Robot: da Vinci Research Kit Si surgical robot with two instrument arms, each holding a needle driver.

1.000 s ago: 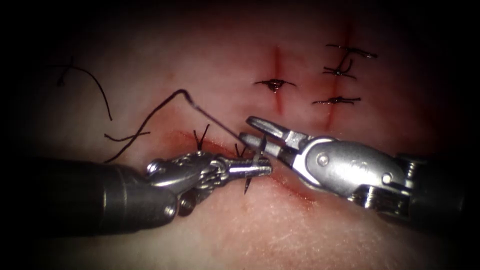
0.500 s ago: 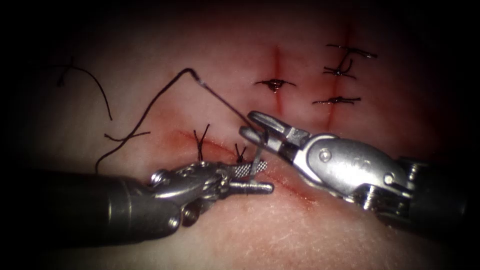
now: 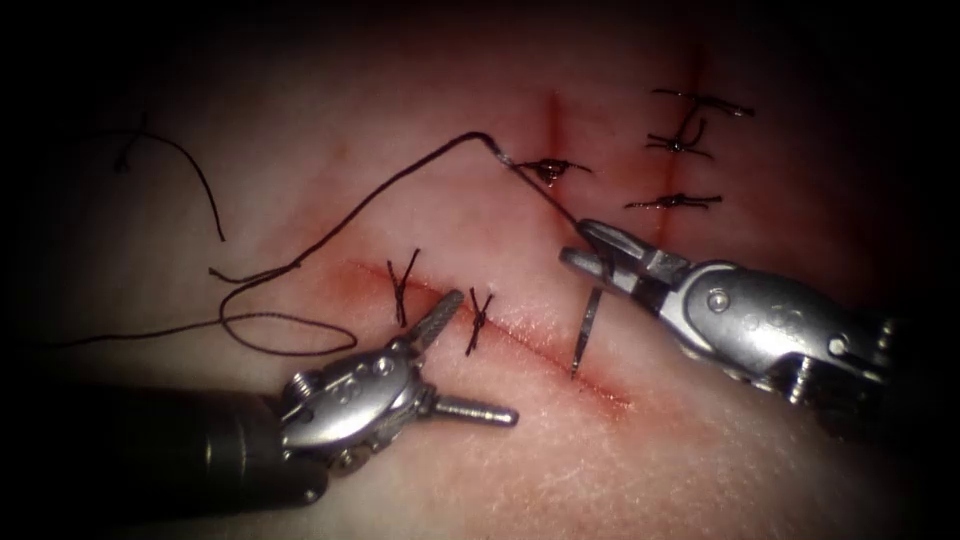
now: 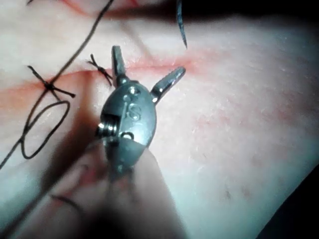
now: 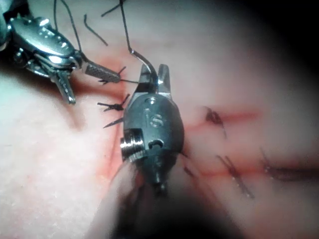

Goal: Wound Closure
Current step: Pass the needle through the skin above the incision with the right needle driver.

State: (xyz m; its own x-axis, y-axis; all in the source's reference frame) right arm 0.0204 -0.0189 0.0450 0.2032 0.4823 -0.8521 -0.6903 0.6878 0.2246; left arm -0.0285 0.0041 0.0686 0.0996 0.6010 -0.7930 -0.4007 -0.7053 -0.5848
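Note:
My right tool (image 3: 578, 243) (image 5: 155, 74) is shut on the curved needle (image 3: 585, 320) (image 5: 142, 59) about mid-curve. The needle's tip points down at the right part of the slanted cut (image 3: 540, 350) and looks free of the tissue. Its tail reaches up-left to where the dark thread (image 3: 380, 195) joins. The thread runs down-left, loops left of the cut and trails off left. My left tool (image 3: 478, 360) (image 4: 147, 67) stands open and holds nothing, just below the cut near two knotted stitches (image 3: 402, 285) (image 3: 478, 320).
Two vertical cuts lie behind: one (image 3: 553, 120) with a single stitch (image 3: 548, 168), one further right with three stitches (image 3: 680, 145). A loose curl of thread (image 3: 195, 170) rests on the tissue at the far left. Red fluid stains the slanted cut.
The left tool let go of the needle, opened and drew back down-left. The right tool closed on the needle and carried it right, above the tissue, with the thread trailing after.

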